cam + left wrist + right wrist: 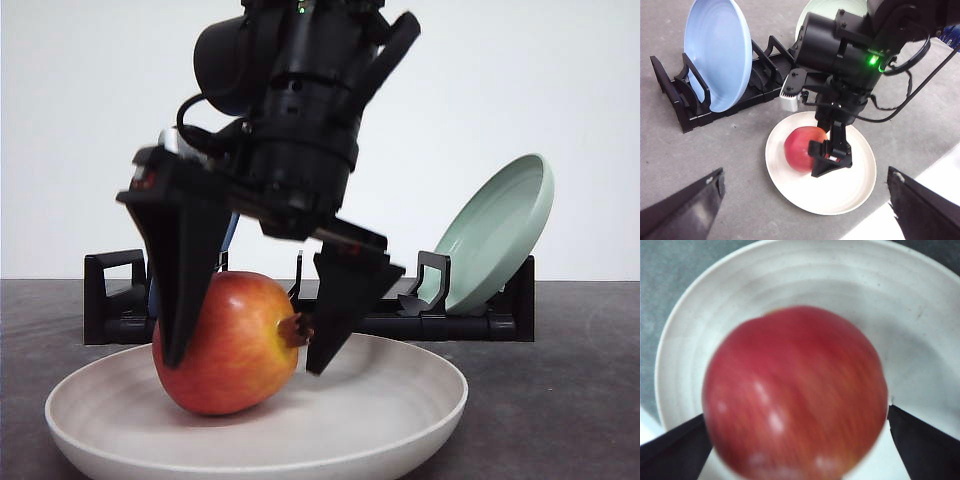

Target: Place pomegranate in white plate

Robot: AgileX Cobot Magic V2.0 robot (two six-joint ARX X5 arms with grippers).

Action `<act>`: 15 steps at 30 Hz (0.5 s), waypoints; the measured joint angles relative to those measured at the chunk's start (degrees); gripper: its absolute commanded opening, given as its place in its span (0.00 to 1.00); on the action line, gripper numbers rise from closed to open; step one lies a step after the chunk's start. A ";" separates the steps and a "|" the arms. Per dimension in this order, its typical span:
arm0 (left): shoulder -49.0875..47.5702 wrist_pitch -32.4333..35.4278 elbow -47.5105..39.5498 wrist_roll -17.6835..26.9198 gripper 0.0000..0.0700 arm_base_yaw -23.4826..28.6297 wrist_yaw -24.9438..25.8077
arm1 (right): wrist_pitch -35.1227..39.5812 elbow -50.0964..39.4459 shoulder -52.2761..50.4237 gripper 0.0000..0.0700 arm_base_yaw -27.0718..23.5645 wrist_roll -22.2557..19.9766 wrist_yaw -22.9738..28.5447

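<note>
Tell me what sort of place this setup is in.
Probably a lab or test bench, not a home kitchen: a bare grey table against a plain white wall, with a black dish rack holding a blue plate and a green plate, staged like props around the white plate and pomegranate.

the right arm (300,110) is matte black, with a cylindrical wrist housing and looped black cables at upper centre of the front view. a green indicator light (873,60) glows on its body; a white block (788,97) sits beside the wrist. both grippers carry black wedge-shaped fingers (185,270).
</note>
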 measured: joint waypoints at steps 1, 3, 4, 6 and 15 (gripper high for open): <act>0.00 0.02 0.00 -0.06 0.90 0.00 0.00 | -0.98 1.07 -0.09 1.00 -0.09 -0.15 0.00; 0.00 0.00 0.00 -0.08 0.90 0.00 0.00 | -2.73 3.38 -0.63 1.00 -0.32 -0.66 0.00; 0.00 0.00 0.00 -0.10 0.90 0.00 0.00 | -3.64 4.55 -1.42 1.00 -0.37 -1.08 0.00; 0.00 0.00 0.00 -0.10 0.90 0.00 0.00 | -5.98 6.70 -3.69 1.00 -0.51 -1.83 0.07; 0.00 0.00 0.00 -0.26 0.90 0.00 0.00 | -16.42 9.18 -23.08 1.00 -3.14 -5.38 7.35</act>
